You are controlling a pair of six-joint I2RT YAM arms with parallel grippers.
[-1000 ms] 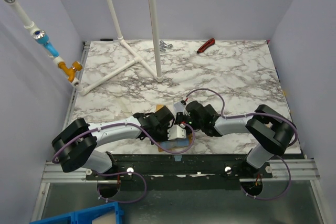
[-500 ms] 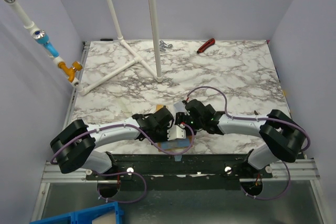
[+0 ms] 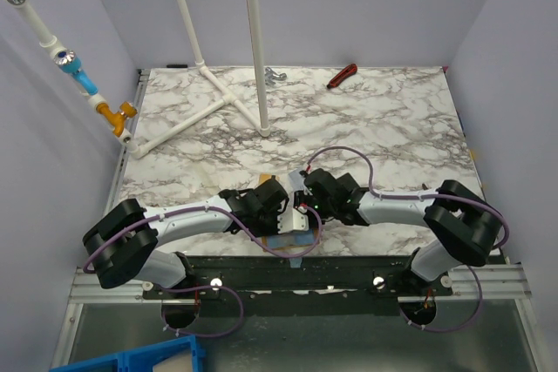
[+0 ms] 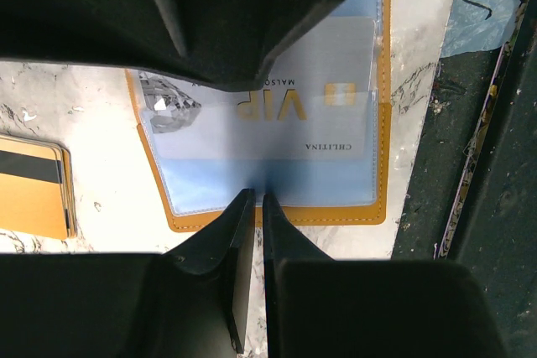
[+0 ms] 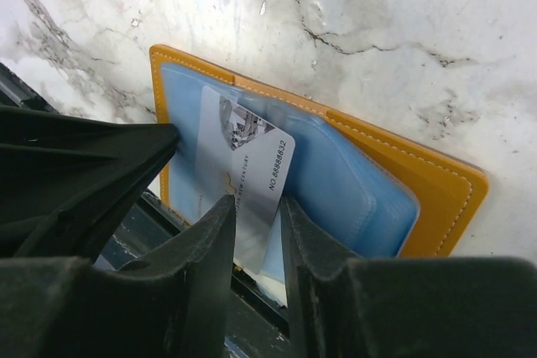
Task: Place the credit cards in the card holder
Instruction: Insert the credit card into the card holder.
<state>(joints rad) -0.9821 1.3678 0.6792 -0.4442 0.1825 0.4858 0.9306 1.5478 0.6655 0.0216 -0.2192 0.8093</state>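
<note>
Marble-patterned table [image 3: 375, 128], lilac walls [image 3: 349, 6], left hand [image 4: 252, 207] pinched shut, right hand [image 5: 256, 207] gripping grey card [image 5: 252, 165].

Card [image 5: 243, 178] in card holder [image 5: 436, 182]; second card [image 4: 33, 186] beside it.

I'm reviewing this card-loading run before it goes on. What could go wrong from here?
1. The grey VIP card sits only part-way in the card holder sleeve, tilted; pushing it from the right gripper could jam or bend it.
2. If the left gripper, shut at the sleeve's edge, slips, the holder may slide.
3. The gold card lies outside, undone.
</note>
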